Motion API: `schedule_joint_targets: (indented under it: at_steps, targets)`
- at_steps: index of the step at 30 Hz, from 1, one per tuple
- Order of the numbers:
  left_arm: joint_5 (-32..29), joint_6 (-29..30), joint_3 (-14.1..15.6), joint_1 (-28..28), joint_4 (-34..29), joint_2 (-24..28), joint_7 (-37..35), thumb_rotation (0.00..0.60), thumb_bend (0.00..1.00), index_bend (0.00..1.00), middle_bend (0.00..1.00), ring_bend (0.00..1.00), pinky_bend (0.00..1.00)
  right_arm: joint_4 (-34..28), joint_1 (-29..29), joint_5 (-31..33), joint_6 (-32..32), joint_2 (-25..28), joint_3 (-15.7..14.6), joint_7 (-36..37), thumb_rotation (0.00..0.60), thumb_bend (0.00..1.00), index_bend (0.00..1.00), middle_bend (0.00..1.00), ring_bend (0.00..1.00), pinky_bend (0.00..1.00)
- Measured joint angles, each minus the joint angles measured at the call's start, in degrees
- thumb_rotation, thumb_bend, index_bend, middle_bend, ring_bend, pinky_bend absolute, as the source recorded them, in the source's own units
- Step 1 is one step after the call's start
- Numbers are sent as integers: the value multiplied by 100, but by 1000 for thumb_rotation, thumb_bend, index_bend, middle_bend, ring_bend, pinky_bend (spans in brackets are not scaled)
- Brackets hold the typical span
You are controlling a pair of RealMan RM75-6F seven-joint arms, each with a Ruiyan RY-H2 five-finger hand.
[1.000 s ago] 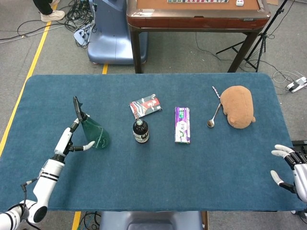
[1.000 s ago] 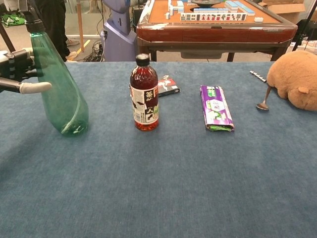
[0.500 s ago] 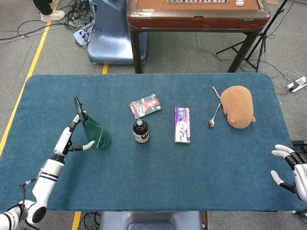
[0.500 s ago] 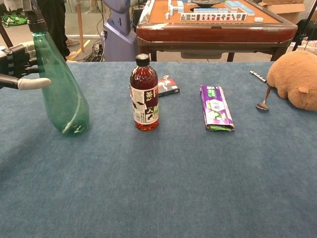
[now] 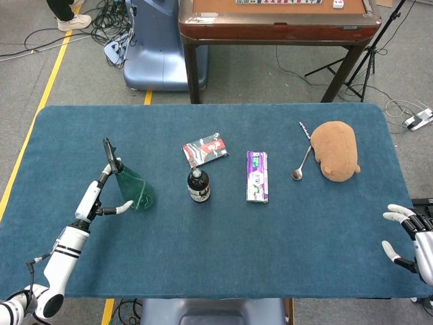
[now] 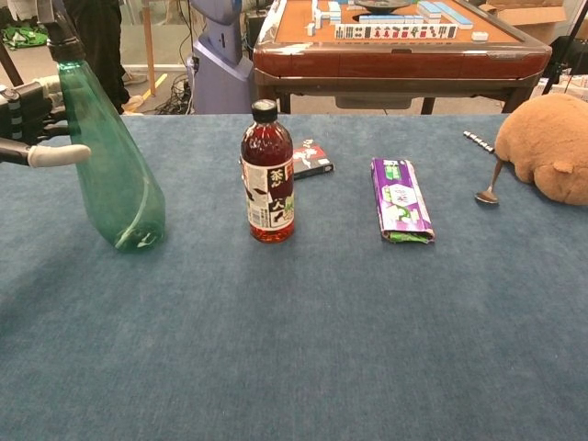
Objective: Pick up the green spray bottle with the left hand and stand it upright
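Observation:
The green spray bottle (image 5: 135, 189) stands on its base on the blue table (image 5: 223, 244), leaning a little to the left, with its black spray head (image 6: 55, 28) on top. My left hand (image 5: 101, 193) holds it from the left. In the chest view the thumb (image 6: 55, 154) lies across the front of the bottle (image 6: 115, 184), and the other fingers (image 6: 28, 96) sit by its upper part near the neck. My right hand (image 5: 413, 244) hovers above the table's near right edge, fingers apart and holding nothing; the chest view does not show it.
A dark tea bottle (image 5: 198, 185) stands just right of the spray bottle. Further right lie a purple packet (image 5: 257, 176), a spoon (image 5: 300, 166) and a brown plush toy (image 5: 336, 150). A small card pack (image 5: 205, 149) lies behind the tea bottle. A mahjong table (image 5: 277, 27) stands beyond the far edge.
The spray bottle's top has shifted slightly left and my left hand has drifted a little left with it. The right hand has not moved.

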Motion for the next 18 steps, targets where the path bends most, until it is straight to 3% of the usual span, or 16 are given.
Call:
schedule_joint_targets:
  at_steps: [9, 18]
  targets:
    - [37, -63, 74, 16, 117, 161, 261, 600, 231, 0, 15, 0, 0, -1, 11, -3, -4, 9, 9, 7, 600, 270, 318, 245, 184, 295]
    - [-80, -78, 189, 185, 43, 627, 993, 600, 231, 0, 14, 0, 0, 29, 35, -7, -27, -11, 17, 42, 600, 270, 318, 245, 184, 294]
